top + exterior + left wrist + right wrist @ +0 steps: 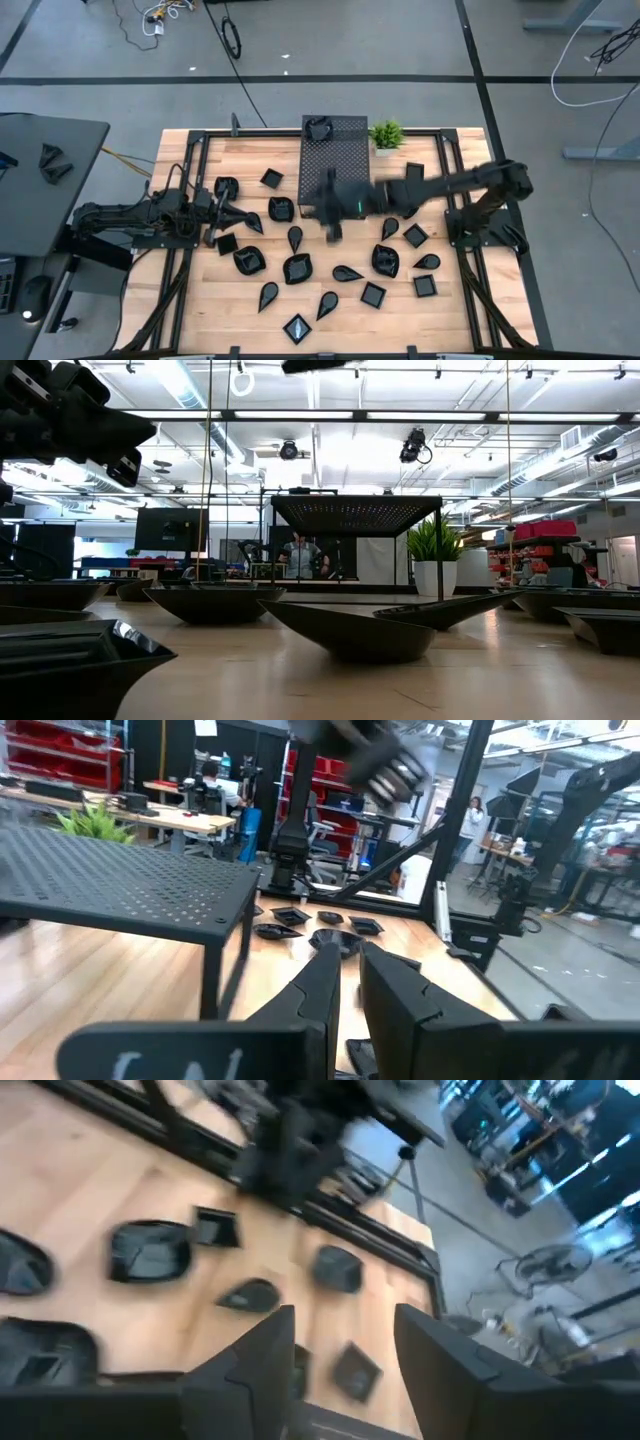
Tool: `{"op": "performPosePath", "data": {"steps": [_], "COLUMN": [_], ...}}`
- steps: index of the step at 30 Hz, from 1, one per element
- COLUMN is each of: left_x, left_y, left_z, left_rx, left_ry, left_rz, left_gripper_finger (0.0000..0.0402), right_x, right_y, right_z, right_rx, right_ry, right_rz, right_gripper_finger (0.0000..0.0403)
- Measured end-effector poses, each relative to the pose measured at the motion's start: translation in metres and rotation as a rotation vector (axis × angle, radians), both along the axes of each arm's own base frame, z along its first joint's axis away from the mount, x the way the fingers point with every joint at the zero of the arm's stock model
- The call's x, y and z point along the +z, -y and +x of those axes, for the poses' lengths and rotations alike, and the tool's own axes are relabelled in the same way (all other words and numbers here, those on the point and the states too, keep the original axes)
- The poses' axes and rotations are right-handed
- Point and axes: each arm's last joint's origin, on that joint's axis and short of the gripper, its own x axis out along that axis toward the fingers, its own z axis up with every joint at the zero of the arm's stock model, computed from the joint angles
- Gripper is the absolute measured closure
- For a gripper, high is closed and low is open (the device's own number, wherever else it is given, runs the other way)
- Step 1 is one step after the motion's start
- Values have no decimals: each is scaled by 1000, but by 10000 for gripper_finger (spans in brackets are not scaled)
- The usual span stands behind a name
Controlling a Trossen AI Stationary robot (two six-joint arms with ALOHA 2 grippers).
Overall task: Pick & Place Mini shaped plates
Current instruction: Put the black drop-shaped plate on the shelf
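Several glossy black mini plates lie flat and scattered on the wooden table point(450, 300), among them a teardrop point(348, 273), a square point(373, 294) and a rounded one point(297, 268). My right gripper point(333, 228) reaches in from the table's right and hovers above the near edge of the black perforated box point(335, 150). It is open and empty, with plates point(150, 1248) on the table below it. My left gripper point(245, 217) waits raised near the table's left side above plates. Its fingers point(320, 985) are nearly together and hold nothing.
The perforated box stands on legs at the table's far middle, with one mini plate point(318, 128) on top. A small green potted plant point(386, 133) stands to its right. Black frame rails point(190, 160) run along the table's sides. People sit in the room beyond.
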Motion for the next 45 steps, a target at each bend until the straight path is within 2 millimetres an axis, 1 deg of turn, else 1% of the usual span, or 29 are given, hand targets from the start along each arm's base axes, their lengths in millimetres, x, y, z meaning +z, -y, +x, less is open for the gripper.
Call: {"op": "performPosePath", "data": {"steps": [2,5,8,12,15,18,20,22,24,28,30,32,35,39,45], "left_x": [0,0,0,0,0,0,0,0,0,0,0,-1,-1,-1,-1], "left_y": [0,1,1,2,2,1,2,2,1,2,2,2,2,2,2], "left_z": [0,0,0,0,0,0,0,0,0,0,0,0,0,0,0], "left_rx": [-14,-37,-52,-54,-53,-52,-53,-52,-52,-54,-58,-59,-59,-59,-59], "left_ry": [-1,-1,0,0,-1,0,0,0,0,-1,-5,-10,-11,-12,-12], "left_rz": [-8,-5,3,3,3,3,3,3,3,2,-3,-9,-12,-12,-12], "left_gripper_finger": [353,353,353,353,353,353,353,353,353,353,353,353,353,353,353], "right_x": [-4,-5,-10,-30,-53,-70,-79,-92,-105,-125,-127,-125,-118,-112,-125], "right_y": [-30,-68,-96,-118,-122,-115,-106,-97,-90,-82,-81,-84,-96,-114,-134], "right_z": [-3,-14,-25,-42,-58,-68,-66,-62,-56,-46,-41,-35,-30,-32,-43], "right_rx": [-24,-62,-119,-211,-327,-526,-651,-703,-693,-627,-601,-570,-471,-373,-365], "right_ry": [7,44,41,-109,-327,-462,-500,-555,-595,-586,-567,-524,-453,-420,-488], "right_rz": [15,139,310,474,523,571,629,690,767,922,1017,1107,1174,1186,1123], "right_gripper_finger": [228,228,228,228,229,229,229,229,229,229,229,230,237,251,268]}}
